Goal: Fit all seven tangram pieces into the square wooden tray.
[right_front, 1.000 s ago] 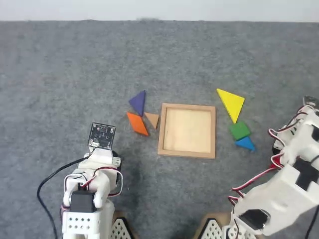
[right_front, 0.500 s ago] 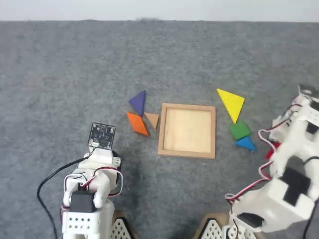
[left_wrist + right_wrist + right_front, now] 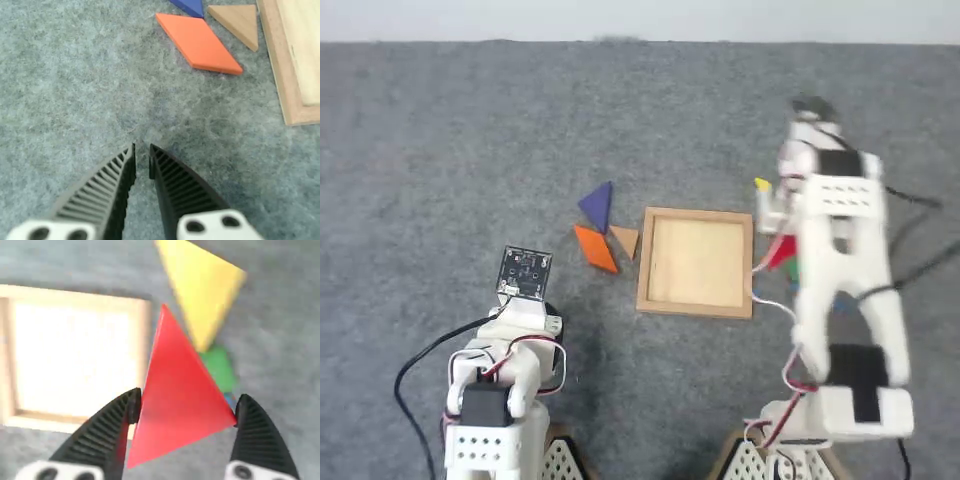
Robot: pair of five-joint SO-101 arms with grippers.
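right gripper (image 3: 187, 402): fingers clamped on two edges of the red triangle (image 3: 175, 385), which hangs just right of the wooden tray (image 3: 145, 335), over the mat. left gripper (image 3: 141, 147): fingers almost together with a thin gap, nothing between them, low over bare grey felt (image 3: 75, 90).

risk, as judged: the pads bear on slanted edges, so the triangle may pivot or slip out. let go from here, it would likely land on the mat, or drop onto the green piece (image 3: 217, 367) just outside the tray. set down in the wrong corner or turned wrongly, it would crowd out the other pieces.

views compared: the right wrist view gives the grip itself and the yellow triangle (image 3: 200, 285) and green piece beneath. from above, the right arm covers these except a yellow tip (image 3: 761, 184) and a bit of the green piece. the high view and the left wrist view place the purple triangle (image 3: 598, 205), orange parallelogram (image 3: 594, 248) and tan triangle (image 3: 625, 240) just left of the tray, which holds no piece.
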